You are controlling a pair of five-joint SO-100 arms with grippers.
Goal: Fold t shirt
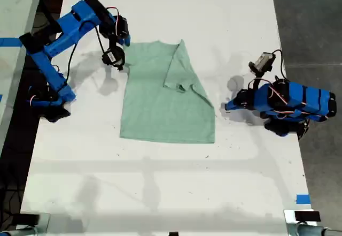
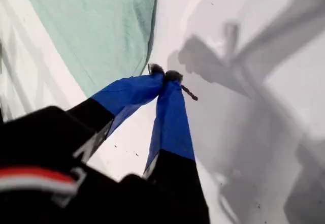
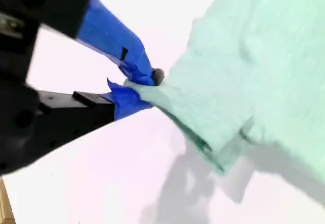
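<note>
Claw [image 3: 138, 84] pinching t shirt [image 3: 244, 66], no print

A robot lab or test bench, not a home.

I work on a long white table [image 1: 160, 182] with a plain, lightly scuffed top, and my two blue arms [image 1: 59, 38] are mounted at its edges with bare wires and exposed servos showing. Strips of blue tape [image 1: 302, 198] mark spots on the table near the exterior view's lower right, and more blue tape [image 1: 9, 42] lies on a neighbouring pale surface at that view's left edge. Beyond the table at the exterior view's right is a dull grey floor [image 1: 310, 22]. Small clamps or mounts [image 1: 302, 216] sit at the table's near corners. Hard overhead light throws sharp shadows of the rig across the top.
</note>
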